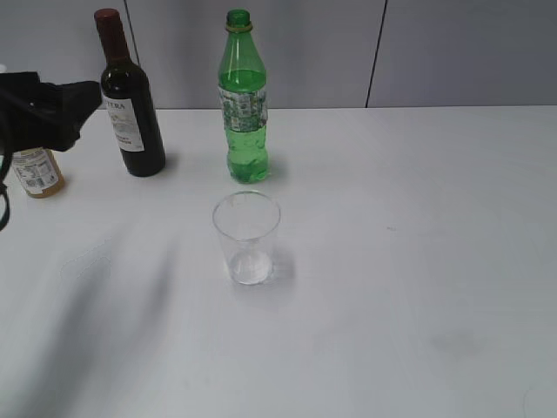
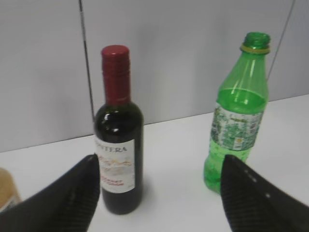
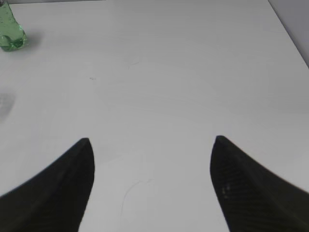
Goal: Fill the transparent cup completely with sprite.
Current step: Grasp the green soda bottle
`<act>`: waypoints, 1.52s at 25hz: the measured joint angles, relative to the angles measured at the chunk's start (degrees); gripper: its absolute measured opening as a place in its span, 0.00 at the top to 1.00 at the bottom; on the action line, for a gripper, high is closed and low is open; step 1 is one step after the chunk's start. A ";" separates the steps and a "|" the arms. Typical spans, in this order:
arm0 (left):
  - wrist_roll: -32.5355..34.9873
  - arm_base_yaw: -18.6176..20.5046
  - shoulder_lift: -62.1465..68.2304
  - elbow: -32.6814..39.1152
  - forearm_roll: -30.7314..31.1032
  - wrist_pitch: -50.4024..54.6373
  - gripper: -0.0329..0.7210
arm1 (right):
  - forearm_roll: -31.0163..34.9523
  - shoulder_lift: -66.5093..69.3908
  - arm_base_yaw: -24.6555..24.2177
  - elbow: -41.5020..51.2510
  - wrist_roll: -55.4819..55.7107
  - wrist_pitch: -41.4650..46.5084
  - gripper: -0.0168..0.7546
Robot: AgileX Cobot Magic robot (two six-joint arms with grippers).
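Note:
The transparent cup [image 1: 246, 237] stands empty on the white table, in front of the green sprite bottle [image 1: 243, 100]. The bottle stands upright; a green cap shows on its mouth above the yellow neck ring. It also shows in the left wrist view [image 2: 237, 113], and its base shows in the right wrist view [image 3: 10, 30]. My left gripper [image 2: 158, 166] is open and empty, at the far left in the exterior view [image 1: 83, 100], left of the bottles. My right gripper [image 3: 152, 145] is open and empty over bare table; it is out of the exterior view.
A dark wine bottle with a red cap [image 1: 130, 100] stands left of the sprite bottle and shows in the left wrist view [image 2: 118, 140]. A yellowish juice bottle [image 1: 36, 171] stands at the far left behind my left arm. A grey wall runs behind the table.

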 joint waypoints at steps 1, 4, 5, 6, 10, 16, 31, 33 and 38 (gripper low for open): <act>-1.26 0.16 1.68 -0.50 2.22 -1.88 0.17 | 0.00 0.00 0.00 0.00 0.00 0.00 0.24; -2.81 0.51 7.44 -3.61 7.01 -4.36 0.17 | 0.00 0.00 0.00 0.00 0.00 0.00 0.24; -2.97 0.58 8.94 -4.99 8.21 -4.66 0.17 | 0.00 0.00 0.00 0.00 0.00 0.00 0.24; -3.09 0.63 10.70 -6.42 9.01 -4.80 0.17 | 0.00 0.00 0.00 0.00 0.00 0.00 0.24; -3.38 0.68 16.77 -11.96 12.54 -5.28 0.17 | 0.00 0.00 0.00 0.00 0.00 0.00 0.24; -4.99 0.68 24.88 -18.09 15.02 -8.49 0.07 | 0.00 0.00 0.00 0.00 0.00 0.00 0.24; -10.40 0.13 38.43 -31.70 23.13 -9.66 0.06 | 0.00 0.00 0.00 0.00 0.00 0.00 0.25; -10.79 -0.26 39.66 -32.93 23.65 -9.79 0.06 | 0.00 0.00 0.00 0.00 0.00 0.00 0.25; -12.31 -0.60 43.14 -36.32 24.41 -9.92 0.06 | 0.00 0.00 0.00 0.00 0.00 0.00 0.25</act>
